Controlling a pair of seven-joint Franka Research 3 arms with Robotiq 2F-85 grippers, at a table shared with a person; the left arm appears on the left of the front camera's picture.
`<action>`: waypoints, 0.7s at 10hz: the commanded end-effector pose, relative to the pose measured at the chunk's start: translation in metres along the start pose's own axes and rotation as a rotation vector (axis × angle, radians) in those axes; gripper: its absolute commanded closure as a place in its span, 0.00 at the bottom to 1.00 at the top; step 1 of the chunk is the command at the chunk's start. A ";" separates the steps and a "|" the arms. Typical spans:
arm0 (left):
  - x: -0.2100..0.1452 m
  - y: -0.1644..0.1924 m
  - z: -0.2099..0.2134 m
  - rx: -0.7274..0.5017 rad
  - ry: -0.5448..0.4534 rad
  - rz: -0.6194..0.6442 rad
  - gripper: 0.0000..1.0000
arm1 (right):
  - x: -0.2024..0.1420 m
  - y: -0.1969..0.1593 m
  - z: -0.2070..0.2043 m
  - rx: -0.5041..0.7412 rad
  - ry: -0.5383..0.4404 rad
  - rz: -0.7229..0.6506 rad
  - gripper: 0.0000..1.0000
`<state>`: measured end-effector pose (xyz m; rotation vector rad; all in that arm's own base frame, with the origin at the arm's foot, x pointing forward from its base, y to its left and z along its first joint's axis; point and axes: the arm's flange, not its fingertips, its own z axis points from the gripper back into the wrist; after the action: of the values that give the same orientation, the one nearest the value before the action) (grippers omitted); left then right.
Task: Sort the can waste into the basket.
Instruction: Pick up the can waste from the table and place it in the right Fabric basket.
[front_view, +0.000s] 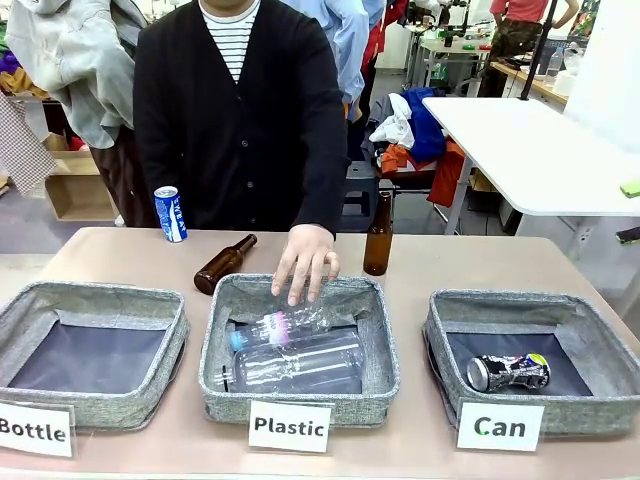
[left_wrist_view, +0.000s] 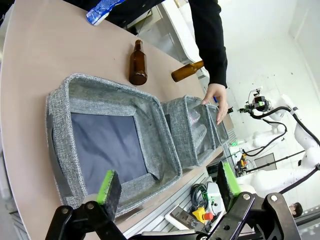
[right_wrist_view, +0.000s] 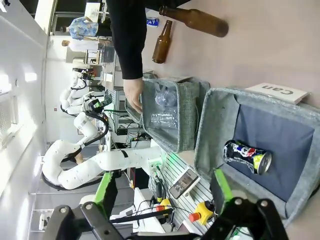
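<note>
Can waste, two items. Front view: blue-and-white can (front_view: 170, 214), uncrushed, upright at the far left of the desk (front_view: 120, 260) beside the person, well apart from the Can basket (front_view: 520, 298); crushed can (front_view: 508, 372) already lies on its side inside that basket at the right. The person's hand (front_view: 305, 263) reaches into the Plastic basket (front_view: 215, 350). Left wrist view: left end effector (left_wrist_view: 167, 184) released, jaws wide and grasping nothing, over the near edge of the Bottle basket (left_wrist_view: 60, 115); the blue-and-white can (left_wrist_view: 102, 10) shows at the far edge of the desk. Right wrist view: right end effector (right_wrist_view: 162, 187) released and empty, near the Can basket (right_wrist_view: 210, 115), which holds the crushed can (right_wrist_view: 246, 156). Handling, by judgement: the upright can is probably empty, so light, thin-walled, smooth and easily dented or tipped; take it across the mid-body with gentle pressure, pads square to the wall.
</note>
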<state>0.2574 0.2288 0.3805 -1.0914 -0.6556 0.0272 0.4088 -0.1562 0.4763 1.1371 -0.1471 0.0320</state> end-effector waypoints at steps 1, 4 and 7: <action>0.001 0.000 -0.001 -0.018 -0.018 -0.021 0.00 | -0.001 0.002 0.003 -0.005 0.010 0.020 0.00; 0.008 -0.027 -0.008 0.092 -0.048 -0.105 0.00 | -0.001 0.002 0.003 -0.005 0.010 0.020 0.00; 0.071 -0.057 -0.107 0.285 0.135 -0.245 0.00 | -0.001 0.002 0.003 -0.005 0.010 0.020 0.00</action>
<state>0.3208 0.1734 0.4363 -0.8029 -0.6832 -0.1368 0.4089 -0.1561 0.4763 1.1368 -0.1471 0.0327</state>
